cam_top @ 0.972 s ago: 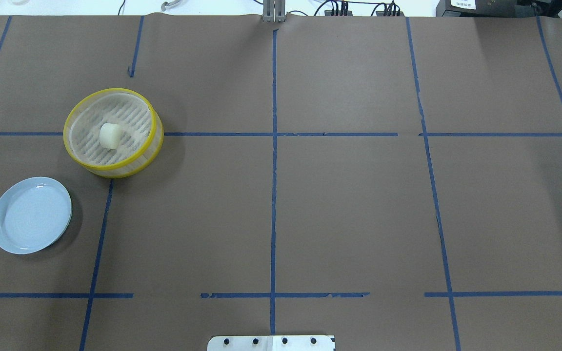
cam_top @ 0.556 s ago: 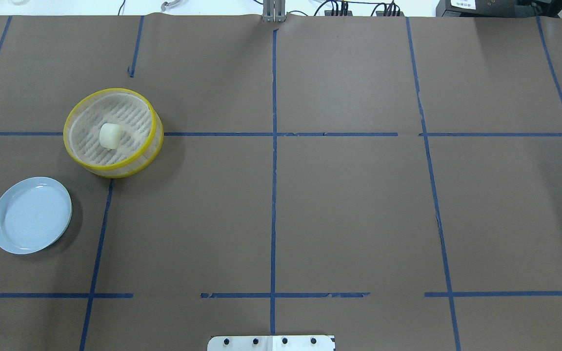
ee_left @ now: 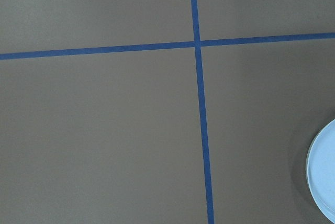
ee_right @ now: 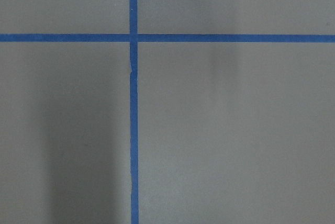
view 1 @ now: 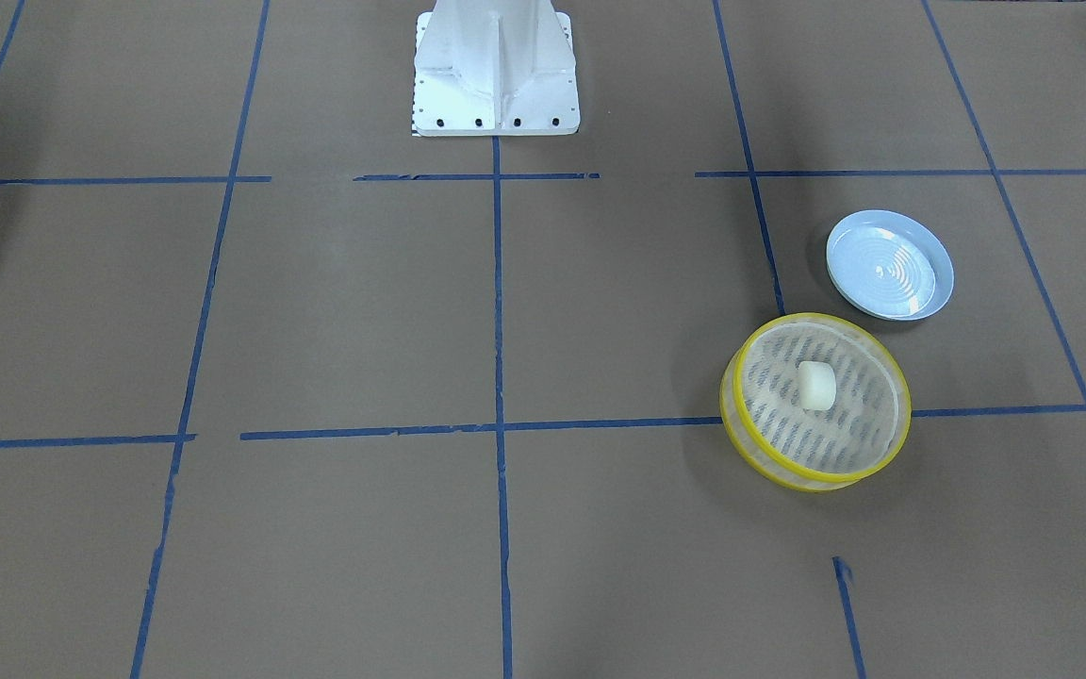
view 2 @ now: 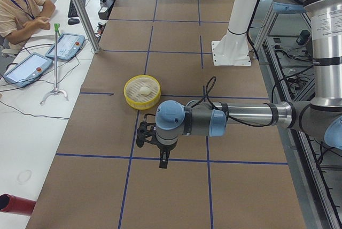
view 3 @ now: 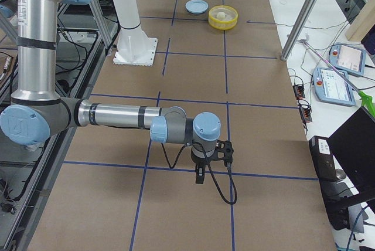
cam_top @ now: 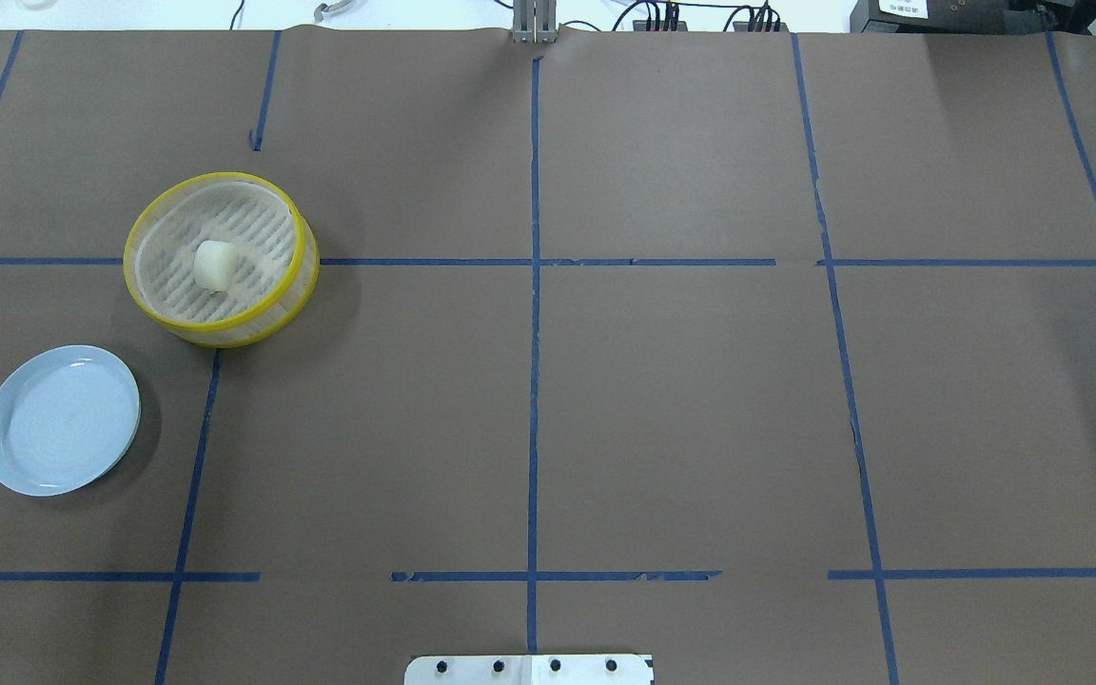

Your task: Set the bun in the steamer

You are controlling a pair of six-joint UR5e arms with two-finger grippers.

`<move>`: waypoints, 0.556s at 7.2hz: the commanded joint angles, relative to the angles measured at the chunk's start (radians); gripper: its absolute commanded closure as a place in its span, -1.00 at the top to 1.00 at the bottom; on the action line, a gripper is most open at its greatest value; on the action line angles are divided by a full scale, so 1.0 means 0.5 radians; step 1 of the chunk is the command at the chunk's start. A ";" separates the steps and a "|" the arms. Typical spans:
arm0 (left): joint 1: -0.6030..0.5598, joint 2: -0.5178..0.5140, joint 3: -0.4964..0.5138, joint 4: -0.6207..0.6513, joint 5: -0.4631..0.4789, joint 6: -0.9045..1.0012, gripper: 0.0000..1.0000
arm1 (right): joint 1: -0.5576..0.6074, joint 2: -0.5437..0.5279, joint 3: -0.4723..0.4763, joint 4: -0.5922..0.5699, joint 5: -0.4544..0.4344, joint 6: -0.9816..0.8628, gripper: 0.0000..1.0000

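The bun (cam_top: 213,264), a small cream-white lump, lies on the slatted floor of the yellow-rimmed steamer (cam_top: 310,271) at the table's left. Both show in the front view, the bun (view 1: 815,385) inside the steamer (view 1: 788,471), and small in the side views (view 2: 143,90) (view 3: 220,14). My left gripper (view 2: 162,160) shows only in the left side view, hanging above the table, apart from the steamer. My right gripper (view 3: 199,176) shows only in the right side view, far from the steamer. Both grippers are open.
A pale blue plate (cam_top: 61,420) lies near the steamer, towards the robot; it holds nothing, and its edge shows in the left wrist view (ee_left: 324,177). A white stand is at the middle of the table's edge on the robot's side. Blue tape lines cross the brown table cover.
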 commanded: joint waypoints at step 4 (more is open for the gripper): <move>0.005 -0.090 0.014 0.123 -0.015 0.004 1.00 | 0.000 0.000 0.000 0.000 0.000 0.000 1.00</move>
